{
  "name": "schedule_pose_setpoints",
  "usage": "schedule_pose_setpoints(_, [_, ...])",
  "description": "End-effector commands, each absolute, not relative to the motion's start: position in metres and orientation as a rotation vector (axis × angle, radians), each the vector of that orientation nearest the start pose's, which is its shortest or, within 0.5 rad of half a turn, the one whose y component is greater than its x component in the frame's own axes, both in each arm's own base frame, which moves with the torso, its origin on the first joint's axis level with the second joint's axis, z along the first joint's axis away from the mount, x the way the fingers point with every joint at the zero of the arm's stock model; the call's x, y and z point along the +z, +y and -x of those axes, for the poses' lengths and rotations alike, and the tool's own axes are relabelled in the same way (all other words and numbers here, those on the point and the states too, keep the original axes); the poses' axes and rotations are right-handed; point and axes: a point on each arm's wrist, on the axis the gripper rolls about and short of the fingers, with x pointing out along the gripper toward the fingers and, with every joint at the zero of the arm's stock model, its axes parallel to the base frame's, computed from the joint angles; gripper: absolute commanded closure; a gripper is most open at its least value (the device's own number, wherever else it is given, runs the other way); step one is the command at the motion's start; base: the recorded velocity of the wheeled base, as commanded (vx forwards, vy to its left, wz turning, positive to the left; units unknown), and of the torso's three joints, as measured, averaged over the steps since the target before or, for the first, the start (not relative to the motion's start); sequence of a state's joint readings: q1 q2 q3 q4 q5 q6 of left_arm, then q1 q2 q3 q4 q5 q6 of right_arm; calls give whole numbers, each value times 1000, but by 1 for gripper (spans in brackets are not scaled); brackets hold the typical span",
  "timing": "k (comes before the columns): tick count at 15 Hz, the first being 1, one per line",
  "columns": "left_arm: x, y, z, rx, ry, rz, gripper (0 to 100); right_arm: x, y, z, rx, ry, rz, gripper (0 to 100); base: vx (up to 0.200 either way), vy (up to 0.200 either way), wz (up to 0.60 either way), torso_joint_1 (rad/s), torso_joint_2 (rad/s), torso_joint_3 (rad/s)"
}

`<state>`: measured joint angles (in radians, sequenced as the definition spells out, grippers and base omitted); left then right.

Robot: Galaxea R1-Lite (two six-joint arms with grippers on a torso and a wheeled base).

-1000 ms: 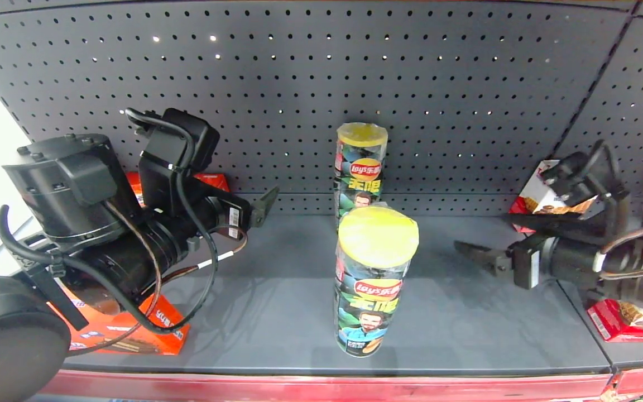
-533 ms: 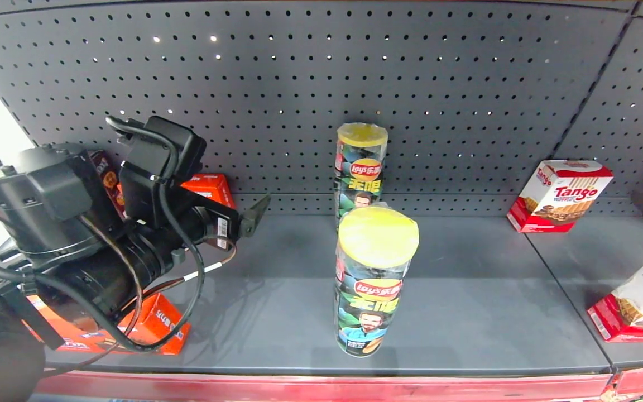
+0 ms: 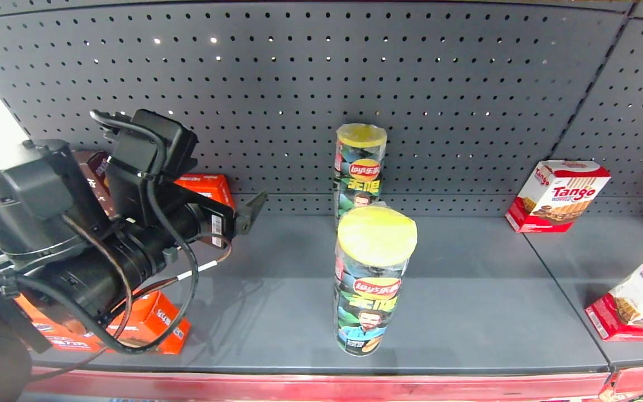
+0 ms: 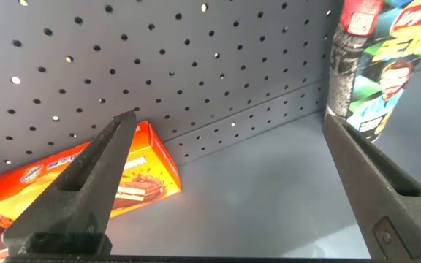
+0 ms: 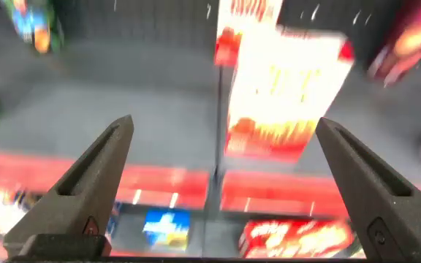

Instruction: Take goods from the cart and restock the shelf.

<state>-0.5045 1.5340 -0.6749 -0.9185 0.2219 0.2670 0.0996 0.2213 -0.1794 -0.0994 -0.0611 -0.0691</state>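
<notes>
Two tall chip cans with yellow lids stand in the middle of the grey shelf point(image 3: 466, 301), the front can point(image 3: 376, 279) near the edge and the back can point(image 3: 360, 167) by the pegboard. My left gripper point(image 3: 249, 209) hovers over the shelf's left part, left of the cans. It is open and holds nothing. In the left wrist view the left gripper point(image 4: 226, 120) points at the back wall between an orange box point(image 4: 123, 172) and a chip can point(image 4: 371, 66). My right gripper point(image 5: 224, 123) is open and empty, outside the shelf, facing a blurred red-and-white box point(image 5: 283, 95).
Orange boxes point(image 3: 154, 324) lie under and behind my left arm. Red-and-white wafer boxes sit at the right, one by the back wall point(image 3: 558, 195) and one near the front point(image 3: 639, 298). A red rail point(image 3: 321, 385) edges the shelf front. Open room lies between cans and wafer boxes.
My right arm has pulled back out of the shelf and left the head view, uncovering the wafer boxes. My left arm has drawn back a little to the left.
</notes>
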Motion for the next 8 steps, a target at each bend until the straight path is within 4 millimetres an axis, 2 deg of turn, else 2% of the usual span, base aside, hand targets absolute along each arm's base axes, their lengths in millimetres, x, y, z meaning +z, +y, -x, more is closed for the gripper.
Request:
schedule_pose_setpoints(1, [225,-122,-229,-275,-101,-241,0,80,-2,15,66,68,43,0,0,0,0,0,0,0])
schedule_pose_setpoints(3, [225,-121,-229,-273,-102,-240,0,78,-1,16,134,96,42,0,0,0,0,0,0,0])
schedule_pose_setpoints(8, [229,-121,-228,-274,-109,-236,0,78,-1,15,114,101,9,0,0,0,0,0,0,0])
